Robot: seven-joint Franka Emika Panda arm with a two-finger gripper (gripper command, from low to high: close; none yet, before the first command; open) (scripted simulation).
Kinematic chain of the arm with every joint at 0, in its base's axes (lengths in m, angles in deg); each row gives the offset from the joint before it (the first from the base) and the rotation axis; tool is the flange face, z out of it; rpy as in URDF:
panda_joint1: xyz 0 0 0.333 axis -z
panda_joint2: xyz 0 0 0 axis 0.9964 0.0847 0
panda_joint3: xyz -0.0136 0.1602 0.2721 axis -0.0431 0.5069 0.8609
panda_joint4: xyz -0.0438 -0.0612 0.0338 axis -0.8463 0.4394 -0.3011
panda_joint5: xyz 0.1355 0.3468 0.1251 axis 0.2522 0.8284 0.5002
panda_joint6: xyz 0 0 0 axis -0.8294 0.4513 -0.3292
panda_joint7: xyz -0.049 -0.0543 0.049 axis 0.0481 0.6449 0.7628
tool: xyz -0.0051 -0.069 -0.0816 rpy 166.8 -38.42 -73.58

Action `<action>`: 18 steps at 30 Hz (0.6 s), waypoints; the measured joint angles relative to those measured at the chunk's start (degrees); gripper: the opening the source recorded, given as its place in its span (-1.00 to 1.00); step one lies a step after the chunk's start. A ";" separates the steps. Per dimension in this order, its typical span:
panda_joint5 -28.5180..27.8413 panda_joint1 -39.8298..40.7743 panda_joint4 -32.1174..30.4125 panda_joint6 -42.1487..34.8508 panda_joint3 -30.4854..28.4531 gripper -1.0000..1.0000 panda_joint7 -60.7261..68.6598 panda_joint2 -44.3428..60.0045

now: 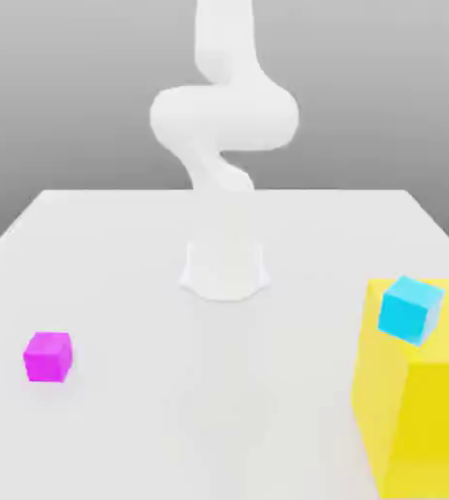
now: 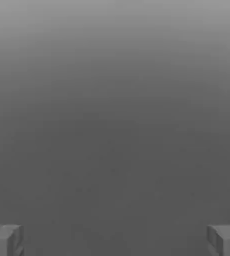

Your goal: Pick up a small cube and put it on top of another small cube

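The small cube (image 1: 48,355) is magenta and sits on the white table (image 1: 121,254) toward the exterior view's left, near the front. Another small cube (image 1: 410,309), cyan, rests tilted on top of a large yellow block at the exterior view's right. In the hand view my gripper (image 2: 115,241) is open: its two grey fingertips (image 2: 7,240) stand far apart with nothing between them, against a plain grey backdrop. The white arm (image 1: 224,117) rises from its base at the table's middle and bends upward out of the picture.
The big yellow block (image 1: 424,410) fills the front corner at the exterior view's right. The arm's round base (image 1: 224,269) stands mid-table. Open table surface lies between the magenta cube and the yellow block.
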 joint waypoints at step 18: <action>-4.38 25.88 -18.70 20.15 -6.30 0.00 -33.79 32.37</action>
